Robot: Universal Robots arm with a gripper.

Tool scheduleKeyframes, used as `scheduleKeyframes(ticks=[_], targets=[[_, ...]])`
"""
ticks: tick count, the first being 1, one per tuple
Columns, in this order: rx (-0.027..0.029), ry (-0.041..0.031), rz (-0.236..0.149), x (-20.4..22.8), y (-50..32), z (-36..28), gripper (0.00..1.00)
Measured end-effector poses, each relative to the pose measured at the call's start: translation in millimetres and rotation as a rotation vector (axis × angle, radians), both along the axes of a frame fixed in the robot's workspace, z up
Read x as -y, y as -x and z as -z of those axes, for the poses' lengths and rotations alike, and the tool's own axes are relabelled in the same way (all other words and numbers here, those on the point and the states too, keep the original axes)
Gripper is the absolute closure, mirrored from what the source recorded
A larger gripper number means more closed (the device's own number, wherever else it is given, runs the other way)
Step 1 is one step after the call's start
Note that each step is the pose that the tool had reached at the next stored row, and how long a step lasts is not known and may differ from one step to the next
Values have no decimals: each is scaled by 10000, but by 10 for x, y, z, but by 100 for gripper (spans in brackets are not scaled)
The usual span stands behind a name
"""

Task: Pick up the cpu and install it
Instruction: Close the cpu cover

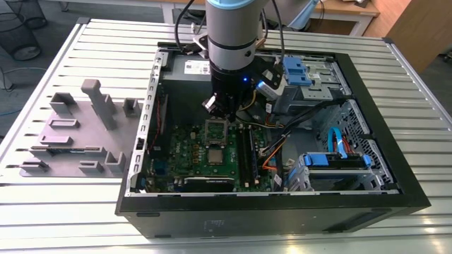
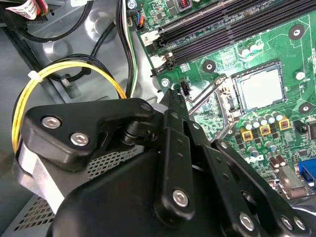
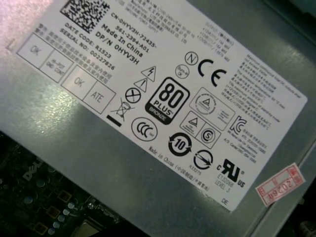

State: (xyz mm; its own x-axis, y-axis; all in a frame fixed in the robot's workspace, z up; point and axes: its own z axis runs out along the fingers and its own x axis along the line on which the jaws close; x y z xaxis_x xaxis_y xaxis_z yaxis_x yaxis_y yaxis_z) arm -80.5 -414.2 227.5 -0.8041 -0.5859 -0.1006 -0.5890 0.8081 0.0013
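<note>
- In the exterior view, the gripper [image 1: 224, 115] hangs inside the open computer case [image 1: 395, 174], low over the green motherboard [image 1: 185, 153] and right beside the raised socket frame [image 1: 215, 128]. The cpu [image 1: 214, 155] lies flat on the board just past that frame. The tool is narrow, fully shut. The grey fixture blocks [image 1: 78, 137] sit well apart on the table.
- In the second wrist view, the cpu [image 2: 259, 89] looks square within its socket, with the frame [image 2: 228, 111] tipped up between it and the gripper [image 2: 177, 96]. Judge the seating here — keep the tool level and clear of the yellow cable [image 2: 74, 71].
- In the first wrist view, the power supply label [image 3: 148, 98] is close to the camera — mind that clearance.
</note>
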Motion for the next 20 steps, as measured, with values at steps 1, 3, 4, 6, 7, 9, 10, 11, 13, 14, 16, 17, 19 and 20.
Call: scheduleKeyframes(ticks=[1, 3, 4, 6, 7, 9, 10, 11, 13, 14, 16, 17, 19, 20], targets=[[0, 0, -27, 0, 0, 0, 90], [-3, -1, -122, 0, -1, 0, 90], [-8, -1, -182, 0, 0, 0, 90], [-17, -1, -288, 0, 0, 0, 90], [-18, 0, -310, 0, 0, 0, 90], [-19, 0, -312, 0, 0, 0, 90], [-19, -1, -312, 0, 0, 0, 90], [-19, -1, -313, 0, 0, 0, 90], [-61, 1, -364, 0, -1, -1, 90], [-81, 3, -417, 1, -2, -1, 90], [-108, 2, -562, 0, -3, 0, 90], [-118, 2, -632, 0, -3, 0, 90], [-138, 2, -716, 0, -3, 0, 90], [-159, 1, -743, 0, -4, 0, 90]])
